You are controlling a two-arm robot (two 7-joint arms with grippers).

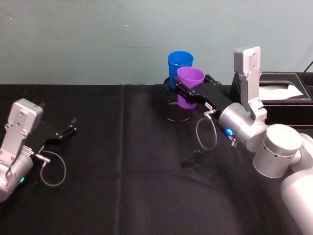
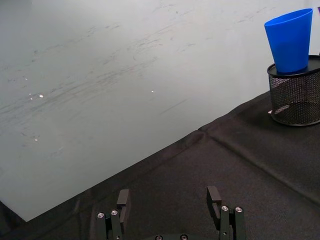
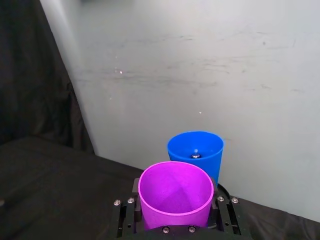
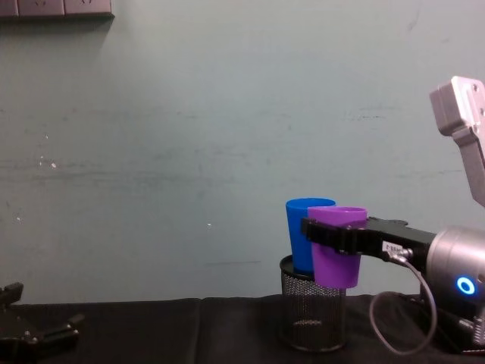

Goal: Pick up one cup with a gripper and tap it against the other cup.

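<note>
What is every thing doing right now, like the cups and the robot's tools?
purple cup: held in the air, upright, right beside the blue cup; touching or not, cannot tell.
blue cup: upright, standing on the upturned mesh holder.
mesh holder: standing on the black table.
right tool: shut on the purple cup.
left tool: open, empty, low at the table's left.

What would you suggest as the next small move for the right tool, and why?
Probably ease the right tool a touch toward the blue cup, so that the purple cup it grips taps it. The blue cup stands on the mesh holder just beyond the purple one, rims at similar height; whether they touch cannot be told. The left tool lies open on the table, idle.
</note>
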